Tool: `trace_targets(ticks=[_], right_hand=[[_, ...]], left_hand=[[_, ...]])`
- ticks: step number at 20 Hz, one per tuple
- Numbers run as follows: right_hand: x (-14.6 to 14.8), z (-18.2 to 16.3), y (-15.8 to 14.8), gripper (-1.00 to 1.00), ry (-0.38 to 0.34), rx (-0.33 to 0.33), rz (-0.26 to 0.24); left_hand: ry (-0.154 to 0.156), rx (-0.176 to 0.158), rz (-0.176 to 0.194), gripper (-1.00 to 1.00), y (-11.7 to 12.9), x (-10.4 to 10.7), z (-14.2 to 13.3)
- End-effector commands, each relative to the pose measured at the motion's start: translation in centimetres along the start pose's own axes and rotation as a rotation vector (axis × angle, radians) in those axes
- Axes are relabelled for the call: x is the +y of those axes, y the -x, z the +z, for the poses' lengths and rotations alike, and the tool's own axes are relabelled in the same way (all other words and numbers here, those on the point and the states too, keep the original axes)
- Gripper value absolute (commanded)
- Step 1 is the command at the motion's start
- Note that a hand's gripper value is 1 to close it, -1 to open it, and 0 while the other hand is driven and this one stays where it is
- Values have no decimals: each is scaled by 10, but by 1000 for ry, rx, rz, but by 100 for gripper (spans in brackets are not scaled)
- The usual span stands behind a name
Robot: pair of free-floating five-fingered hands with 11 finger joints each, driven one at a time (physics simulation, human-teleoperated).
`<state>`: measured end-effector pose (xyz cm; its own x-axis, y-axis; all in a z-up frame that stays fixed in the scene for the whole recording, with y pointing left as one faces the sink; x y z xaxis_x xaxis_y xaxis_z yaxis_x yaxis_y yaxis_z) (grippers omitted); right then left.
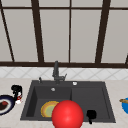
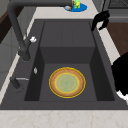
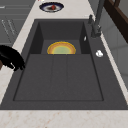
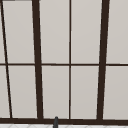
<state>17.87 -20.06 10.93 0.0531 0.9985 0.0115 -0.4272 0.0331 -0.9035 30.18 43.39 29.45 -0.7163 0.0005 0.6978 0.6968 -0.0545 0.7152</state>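
A large red ball (image 1: pixel 67 114) at the near edge hides part of the yellow plate (image 1: pixel 48 108) in the sink (image 1: pixel 105 100), between the left hand (image 1: pixel 17 90) and right hand (image 1: pixel 91 115), whose finger positions I cannot tell.

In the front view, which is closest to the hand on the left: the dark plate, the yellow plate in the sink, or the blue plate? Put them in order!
From the left hand:
1. Dark plate, just below-left on the counter.
2. Yellow plate, in the sink's left basin.
3. Blue plate, at the far right edge.
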Motion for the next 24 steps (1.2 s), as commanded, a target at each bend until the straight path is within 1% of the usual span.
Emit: trace_targets(ticks=[1, 4, 7, 10, 11, 12, 13, 15, 18, 20, 21, 22, 23, 24], right_hand=[[0, 0, 0, 0, 0, 0, 0], [0, 0, 0, 0, 0, 0, 0], [0, 0, 0, 0, 0, 0, 0], [0, 0, 0, 0, 0, 0, 0], [0, 0, 0, 0, 0, 0, 0], [0, 0, 0, 0, 0, 0, 0], [0, 0, 0, 0, 0, 0, 0], [0, 0, 0, 0, 0, 0, 0], [0, 0, 0, 0, 0, 0, 0], [0, 0, 0, 0, 0, 0, 0], [0, 0, 0, 0, 0, 0, 0], [0, 0, 0, 0, 0, 0, 0], [0, 0, 0, 0, 0, 0, 0], [0, 0, 0, 0, 0, 0, 0]], left_hand=[[0, -2, 37, 100, -29, 7, 21], [0, -1, 32, 100, -52, 8, 36], [0, 0, 19, 100, -74, 7, 52], [0, 2, 6, 100, -93, -2, 68], [-4, 6, 9, 100, -97, -10, 73], [-11, 4, 4, 100, -100, -17, 78], [-17, -3, 3, 100, -105, -22, 84], [-19, -11, 3, 100, -115, -35, 95], [-20, -20, -1, 100, -126, -60, 106], [-20, -15, 6, 100, -134, -76, 108], [-19, -6, 14, 100, -136, -83, 106], [-17, -8, 24, 100, -137, -88, 107], [-18, -5, 26, 100, -138, -93, 106], [-22, 0, 17, 100, -136, -94, 107]])
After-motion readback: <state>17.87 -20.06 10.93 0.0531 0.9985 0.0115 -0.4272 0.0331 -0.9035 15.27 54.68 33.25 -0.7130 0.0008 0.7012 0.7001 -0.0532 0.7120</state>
